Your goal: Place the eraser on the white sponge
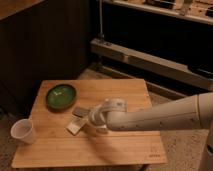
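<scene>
While the arm reaches in from 3 o'clock, the gripper (89, 117) sits low over the tabletop (125, 145), left of its centre. Whether it is open or closed cannot be determined. The eraser (80, 111) is right at the gripper, at its 10 o'clock. The white sponge (74, 126) lies near it at 8 o'clock. A green plate (61, 96) lies at 11 o'clock, and a paper cup (24, 132) stands at 9 o'clock.
</scene>
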You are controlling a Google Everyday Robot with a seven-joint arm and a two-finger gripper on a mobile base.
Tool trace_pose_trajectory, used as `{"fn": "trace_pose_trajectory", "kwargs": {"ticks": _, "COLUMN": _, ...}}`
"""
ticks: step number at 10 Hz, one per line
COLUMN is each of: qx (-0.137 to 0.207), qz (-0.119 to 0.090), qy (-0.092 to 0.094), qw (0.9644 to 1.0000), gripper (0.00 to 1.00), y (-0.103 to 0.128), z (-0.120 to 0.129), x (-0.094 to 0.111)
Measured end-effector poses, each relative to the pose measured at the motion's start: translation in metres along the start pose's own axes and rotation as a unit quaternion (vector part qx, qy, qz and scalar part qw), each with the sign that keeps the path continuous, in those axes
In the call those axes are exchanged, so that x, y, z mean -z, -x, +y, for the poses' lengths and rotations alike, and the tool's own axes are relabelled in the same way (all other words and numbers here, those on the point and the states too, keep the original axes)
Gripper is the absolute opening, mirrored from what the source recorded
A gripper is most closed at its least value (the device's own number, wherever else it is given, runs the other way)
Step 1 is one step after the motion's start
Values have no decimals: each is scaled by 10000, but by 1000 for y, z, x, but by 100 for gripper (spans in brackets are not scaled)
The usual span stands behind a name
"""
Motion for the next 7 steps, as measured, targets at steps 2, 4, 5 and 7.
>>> {"fn": "trace_pose_trajectory", "kwargs": {"ticks": 2, "qx": -79, "qz": 69, "qy": -76, "qw": 9999, "gripper": 0, "y": 4, "z": -2, "x": -3}}
{"fn": "trace_pose_trajectory", "kwargs": {"ticks": 4, "qx": -177, "qz": 165, "qy": -183, "qw": 9995, "gripper": 0, "y": 15, "z": -2, "x": -9}}
{"fn": "trace_pose_trajectory", "kwargs": {"ticks": 5, "qx": -179, "qz": 170, "qy": -209, "qw": 9995, "gripper": 0, "y": 16, "z": -2, "x": -10}}
{"fn": "trace_pose_trajectory", "kwargs": {"ticks": 7, "qx": -234, "qz": 166, "qy": -324, "qw": 9991, "gripper": 0, "y": 21, "z": -5, "x": -15}}
